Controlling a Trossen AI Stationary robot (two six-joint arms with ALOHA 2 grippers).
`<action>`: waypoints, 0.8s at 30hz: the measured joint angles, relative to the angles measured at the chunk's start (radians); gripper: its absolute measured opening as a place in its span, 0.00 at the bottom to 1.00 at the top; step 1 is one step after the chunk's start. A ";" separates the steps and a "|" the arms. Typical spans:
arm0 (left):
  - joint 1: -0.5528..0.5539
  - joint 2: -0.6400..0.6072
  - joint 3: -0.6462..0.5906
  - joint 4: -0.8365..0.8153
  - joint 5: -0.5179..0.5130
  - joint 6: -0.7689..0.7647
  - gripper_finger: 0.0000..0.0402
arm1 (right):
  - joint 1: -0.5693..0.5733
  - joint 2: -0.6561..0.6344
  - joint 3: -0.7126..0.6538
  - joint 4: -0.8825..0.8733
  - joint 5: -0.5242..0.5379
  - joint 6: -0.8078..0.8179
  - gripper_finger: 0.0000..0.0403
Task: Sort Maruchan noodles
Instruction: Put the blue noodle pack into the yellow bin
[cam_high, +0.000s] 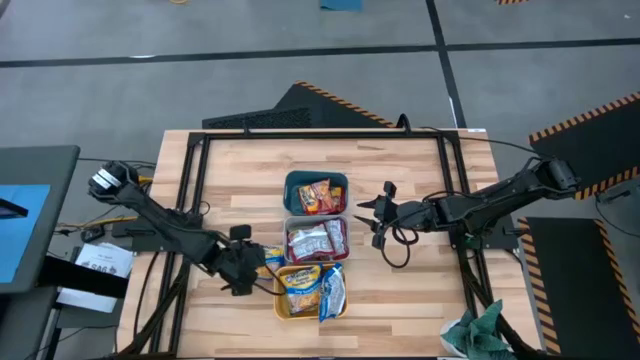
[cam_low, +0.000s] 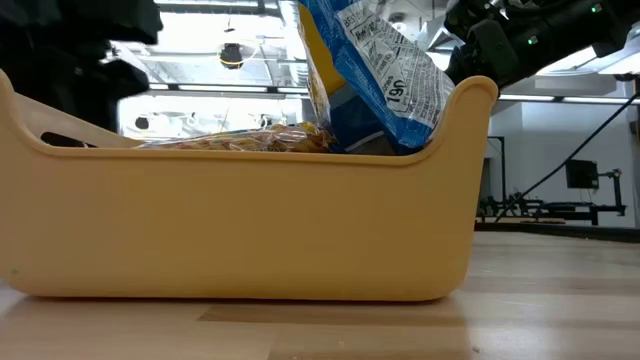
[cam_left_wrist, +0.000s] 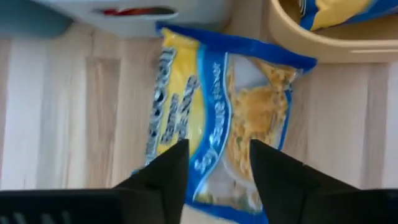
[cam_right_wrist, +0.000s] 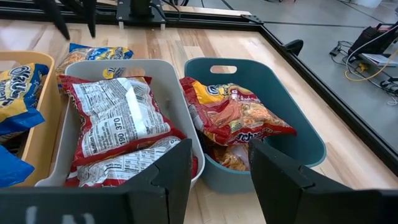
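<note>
One yellow-and-blue Maruchan noodle packet (cam_left_wrist: 230, 112) lies flat on the table (cam_high: 240, 170), just left of the white bin (cam_high: 289, 240) and the orange bin (cam_high: 282, 300). My left gripper (cam_left_wrist: 217, 165) is open and slants down over the packet's near end, one finger toward each long side. One yellow packet and one blue-and-white packet are in the orange bin, and one (cam_low: 385, 70) leans up over its rim. Silver-white packets (cam_right_wrist: 115, 115) fill the white bin. Red-orange packets (cam_right_wrist: 233, 115) lie in the teal bin (cam_right_wrist: 298, 124). My right gripper (cam_high: 375, 215) waits open to the right of the bins. My left gripper's open fingers (cam_left_wrist: 177, 168) stand over the near end of the yellow packet (cam_left_wrist: 211, 186), coming slanting down from the table's left. They do not touch it. The packet lies flat on the wood.
The three bins stand in a tight column at mid-table, teal farthest and orange nearest. A black frame (cam_high: 200, 150) runs around the tabletop. A green cloth (cam_high: 478, 328) lies at the near right corner. Bare wood shows left and right of the bins.
</note>
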 joint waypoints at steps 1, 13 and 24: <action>0.007 0.017 0.000 0.021 0.007 0.025 0.41 | 0.000 0.000 0.000 0.000 0.000 0.000 0.45; 0.110 0.221 0.007 0.056 0.022 0.152 0.54 | -0.001 0.000 0.000 0.000 0.000 0.000 0.45; 0.124 0.243 0.007 0.014 0.028 0.037 0.06 | -0.001 0.000 0.000 -0.004 0.000 0.000 0.45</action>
